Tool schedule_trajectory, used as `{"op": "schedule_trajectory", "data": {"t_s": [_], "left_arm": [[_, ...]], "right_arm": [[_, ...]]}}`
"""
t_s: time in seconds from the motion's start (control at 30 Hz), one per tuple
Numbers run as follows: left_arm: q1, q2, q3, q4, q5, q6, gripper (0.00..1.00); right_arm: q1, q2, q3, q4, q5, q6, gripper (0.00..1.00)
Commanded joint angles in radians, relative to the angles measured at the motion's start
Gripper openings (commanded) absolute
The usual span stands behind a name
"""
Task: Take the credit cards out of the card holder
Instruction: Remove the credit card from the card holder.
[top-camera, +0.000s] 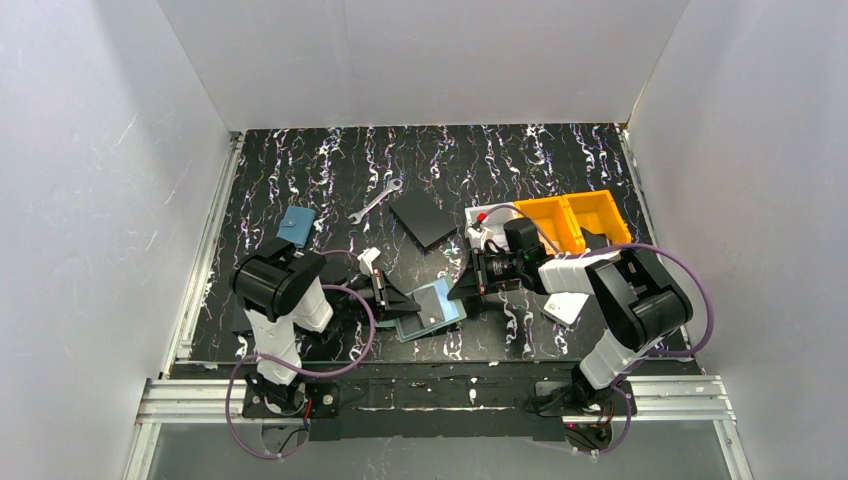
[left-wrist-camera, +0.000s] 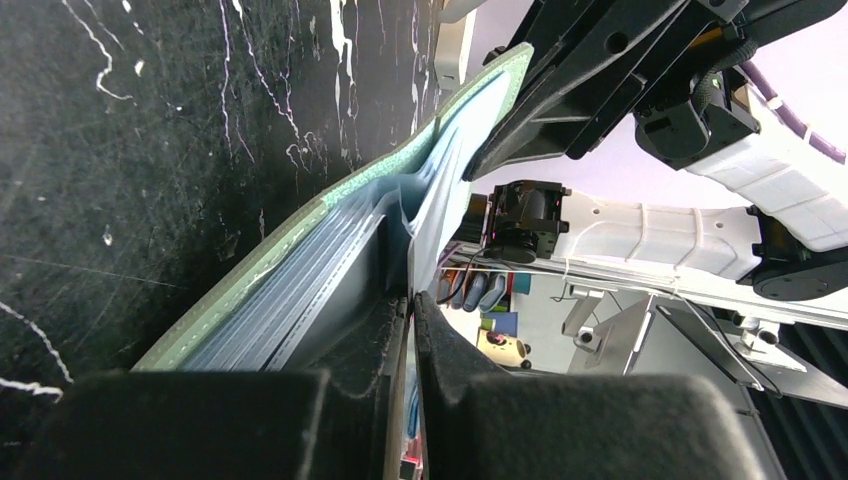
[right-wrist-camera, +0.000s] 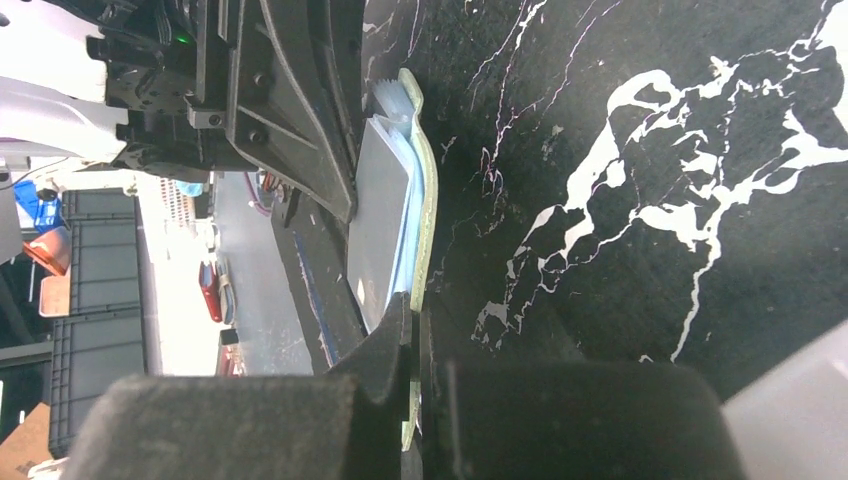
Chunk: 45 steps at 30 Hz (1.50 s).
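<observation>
Worktop (top-camera: 330, 160): black with white veining. The card holder (top-camera: 432, 310) lies close to its near edge, about midway along, between the two arms. It is a mint-green folding wallet with a stitched rim, spread open, and its pale blue and grey inner leaves are stacked in thin layers. Left gripper (top-camera: 412, 304): jaws fully closed, pinching a pale blue inner leaf at the holder's left side. Right gripper (top-camera: 458, 292): jaws fully closed on the green rim at the opposite side. The credit cards cannot be told apart from the leaves, and none lies clear of the holder. Judgement: the step in hand is bracing and spreading the holder, with extraction not yet done. The next move calls for one gripper to pin the holder while the other lets go, finds a card edge and draws it straight out of its pocket.
</observation>
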Motion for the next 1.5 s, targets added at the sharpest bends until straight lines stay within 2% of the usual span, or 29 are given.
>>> {"op": "schedule_trajectory", "data": {"t_s": [0.0,0.2,0.23,0.3,0.33,0.5,0.87,1.03,1.27,1.37,1.47], "left_arm": [[0.017,0.004,0.002,0.007,0.059,0.042,0.07],[0.018,0.023,-0.001,0.007,0.071,0.052,0.13],[0.019,0.024,-0.002,0.008,0.073,0.054,0.12],[0.020,0.026,-0.003,0.008,0.077,0.057,0.02],[0.021,0.026,-0.004,0.007,0.077,0.059,0.00],[0.038,0.023,-0.017,0.008,0.076,0.062,0.00],[0.050,-0.093,-0.108,0.006,-0.010,0.054,0.00],[0.050,-0.169,-0.135,-0.004,-0.031,0.052,0.00],[0.049,-0.262,-0.172,-0.022,-0.050,0.048,0.00],[0.050,-0.291,-0.175,-0.024,-0.049,0.046,0.00],[0.050,-0.318,-0.167,-0.026,-0.047,0.033,0.00]], "right_arm": [[-0.010,0.001,0.032,0.007,0.036,-0.047,0.01],[-0.009,0.028,0.048,0.000,0.027,-0.047,0.01],[-0.009,0.028,0.048,-0.001,0.028,-0.046,0.01],[-0.009,0.028,0.046,-0.002,0.028,-0.046,0.01],[-0.009,0.027,0.047,-0.001,0.027,-0.048,0.01],[-0.010,0.021,0.051,-0.012,0.031,-0.057,0.01],[-0.008,0.024,0.062,-0.058,0.055,-0.107,0.02],[-0.006,0.003,0.076,-0.099,0.059,-0.159,0.24],[-0.005,-0.113,0.157,-0.336,0.146,-0.373,0.64],[-0.001,-0.159,0.153,-0.353,0.114,-0.396,0.77],[0.012,-0.193,0.134,-0.320,0.002,-0.399,0.86]]}}
